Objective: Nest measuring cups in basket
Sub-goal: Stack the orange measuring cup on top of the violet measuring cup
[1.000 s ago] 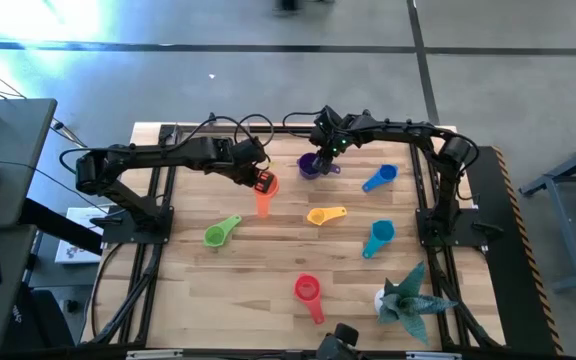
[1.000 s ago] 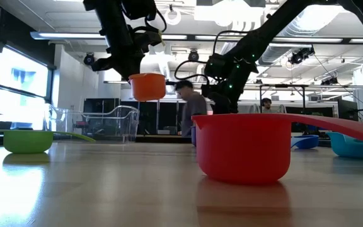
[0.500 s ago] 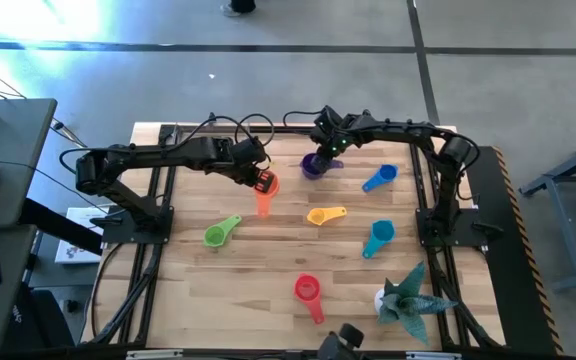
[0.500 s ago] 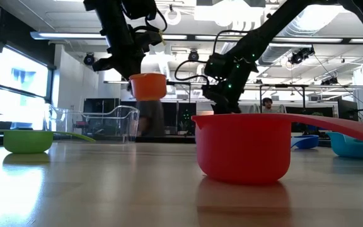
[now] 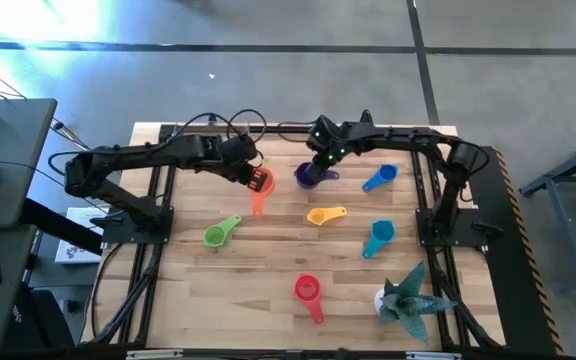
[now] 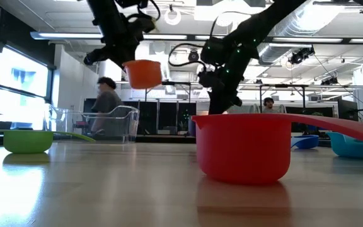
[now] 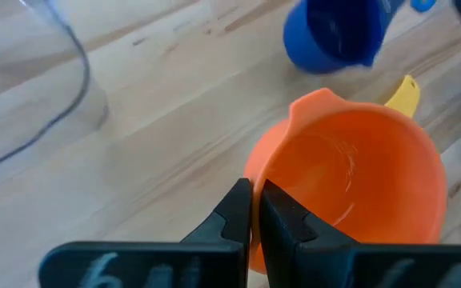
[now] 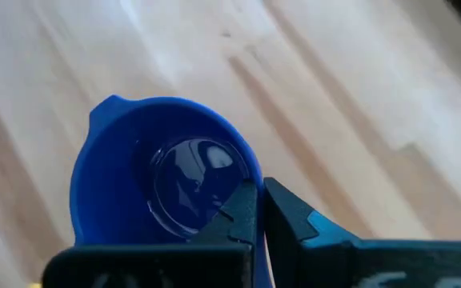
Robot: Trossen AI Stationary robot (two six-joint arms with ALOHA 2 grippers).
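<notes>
My left gripper (image 5: 255,180) is shut on the orange cup (image 6: 144,74) and holds it in the air over the table's far middle. Just to its right, my right gripper (image 5: 316,165) is shut on the purple cup (image 5: 306,177). In the low view the red cup (image 6: 243,148) hides the purple one. The clear basket (image 6: 99,123) stands on the table at the far left, behind the green cup (image 6: 27,140). The green (image 5: 220,232), yellow (image 5: 326,214), blue (image 5: 379,178), teal (image 5: 379,237) and red (image 5: 308,293) cups lie apart on the wood. My left gripper has its two fingers (image 7: 234,216) together at the orange cup's rim (image 7: 254,172), on the side facing the wrist. The fingers hide what lies between them. The cup is lifted clear and tilted, with its mouth upward. My right gripper has its fingers (image 8: 242,212) closed at the purple cup's rim (image 8: 246,172), on the side nearest the wrist. The fingers cover the spot they pinch. The bowl sticks out ahead of them with its mouth up. I cannot tell whether its base is on the table.
A spiky teal plant figure (image 5: 408,300) stands at the near right corner. Black frame rails (image 5: 158,210) run along the table's left and right sides. A person (image 6: 106,107) is in the room behind the table.
My right gripper has gone a little toward the table's left edge, and the purple cup has shifted left with it. My left gripper has risen slightly with the orange cup, which is now more tilted. A person has walked leftward across the room behind.
</notes>
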